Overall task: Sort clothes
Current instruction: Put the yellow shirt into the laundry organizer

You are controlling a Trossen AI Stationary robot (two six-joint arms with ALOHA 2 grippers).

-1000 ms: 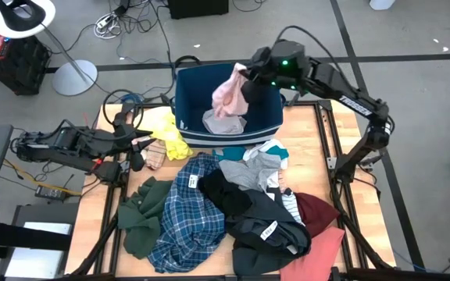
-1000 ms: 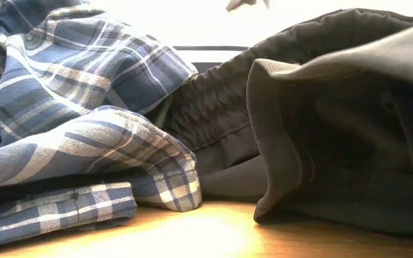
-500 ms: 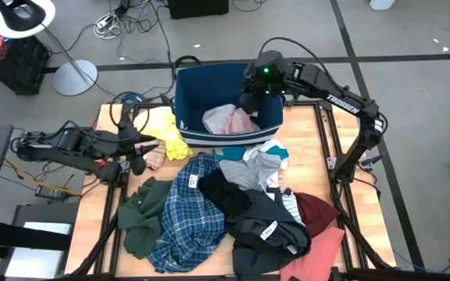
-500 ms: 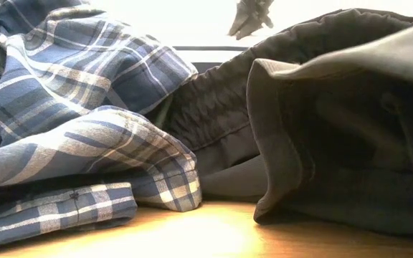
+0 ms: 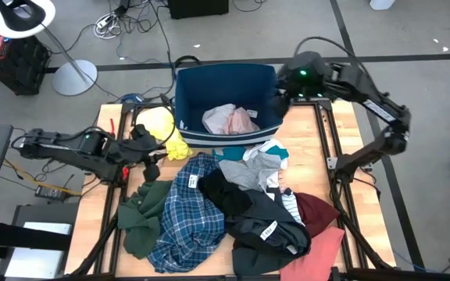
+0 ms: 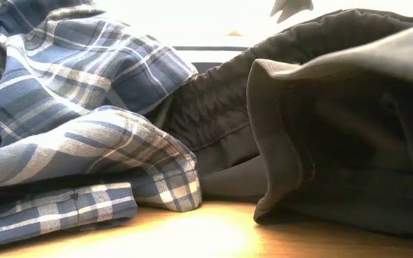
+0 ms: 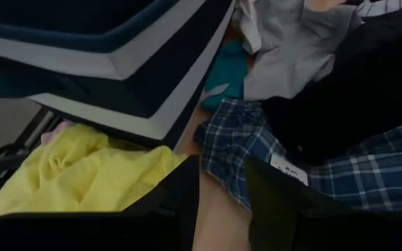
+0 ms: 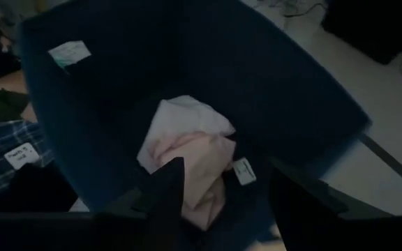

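Note:
The clothes lie heaped on the table: a blue plaid piece (image 5: 186, 215), a dark green one (image 5: 143, 215), black ones (image 5: 256, 218), a grey one (image 5: 248, 173), a maroon one (image 5: 319, 209) and a salmon one (image 5: 328, 246). A yellow garment (image 5: 165, 129) lies against the bin's left front corner. A pink garment (image 8: 194, 157) lies in the navy bin (image 5: 186, 94). My right gripper (image 5: 281, 94) hangs open over the bin's right rim, holding nothing. My left gripper (image 7: 222, 209) stands open well above the table between the yellow garment (image 7: 82, 174) and the plaid (image 7: 243, 153).
The bin stands at the table's far edge, between the two arms. The pile covers the table's middle and right near part; bare wood (image 5: 100, 187) shows along the left side. Beyond the table are floor cables and a lamp stand (image 5: 73, 74).
My right gripper has let go of the pink garment, which has fallen from above the bin onto the white cloth inside it. The gripper then moved toward the table's right edge, over the bin's right rim. My left gripper has shifted slightly toward the table's right, nearer the pile.

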